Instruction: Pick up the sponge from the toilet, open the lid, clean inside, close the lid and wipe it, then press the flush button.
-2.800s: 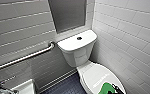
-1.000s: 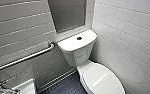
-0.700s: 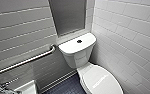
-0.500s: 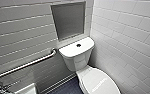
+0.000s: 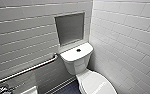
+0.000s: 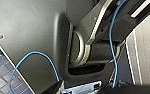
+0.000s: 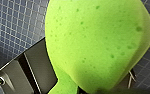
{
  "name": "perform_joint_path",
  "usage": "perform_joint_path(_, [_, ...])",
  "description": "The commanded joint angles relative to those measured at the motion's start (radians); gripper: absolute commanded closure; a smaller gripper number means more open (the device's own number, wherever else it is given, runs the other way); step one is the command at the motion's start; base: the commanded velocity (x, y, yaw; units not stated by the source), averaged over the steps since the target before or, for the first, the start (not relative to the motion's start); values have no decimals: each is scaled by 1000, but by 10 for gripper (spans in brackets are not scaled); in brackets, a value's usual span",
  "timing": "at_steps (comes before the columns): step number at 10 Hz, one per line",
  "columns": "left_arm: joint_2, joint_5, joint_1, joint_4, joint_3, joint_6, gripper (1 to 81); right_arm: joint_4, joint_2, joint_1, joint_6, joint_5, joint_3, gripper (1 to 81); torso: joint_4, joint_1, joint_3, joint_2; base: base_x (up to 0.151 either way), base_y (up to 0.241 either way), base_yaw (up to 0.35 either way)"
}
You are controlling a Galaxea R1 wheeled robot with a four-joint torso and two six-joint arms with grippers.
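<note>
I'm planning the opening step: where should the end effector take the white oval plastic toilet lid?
The lid lies flat and shut, seemingly hinged at the white boxy ceramic tank; so probably grip its free rim opposite the tank, coming from the front.

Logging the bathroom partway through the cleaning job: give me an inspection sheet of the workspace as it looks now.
Surface: toilet, lid down.
Job's things: sponge, bright green; flush button on the tank top.
Clutter: nothing seen.
Hands: right hand shut on sponge.
Cables: blue cable along the left wrist.
Surroundings: white tiled walls, grab bar, wall recess, dark tiled floor.
</note>
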Motion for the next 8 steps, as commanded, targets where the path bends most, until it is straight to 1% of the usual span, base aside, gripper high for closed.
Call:
perform_joint_path(1, [-17,54,14,-2,13,-2,10,-52,60,-24,1,-91,-76,811,0,-63,0,98,0,0,0])
perform_joint_path(2, [-14,54,14,-2,5,-2,10,-56,91,-41,1,-91,-115,811,0,-87,3,133,0,0,0])
perform_joint_path(4, [-5,54,11,-2,-18,-2,10,-110,140,-66,-1,-93,-165,811,0,-135,4,207,0,0,0])
perform_joint_path(5, [-5,54,9,-2,-19,-2,10,-124,154,-75,-1,-93,-179,811,0,-159,4,246,0,0,0])
perform_joint_path(7, [1,52,9,-5,-35,-2,10,-130,196,-81,-1,-93,-233,811,0,-207,4,320,0,0,0])
perform_joint_path(8, [6,42,11,-8,-42,-2,10,-131,209,-83,-1,-93,-245,811,0,-231,35,357,0,0,0])
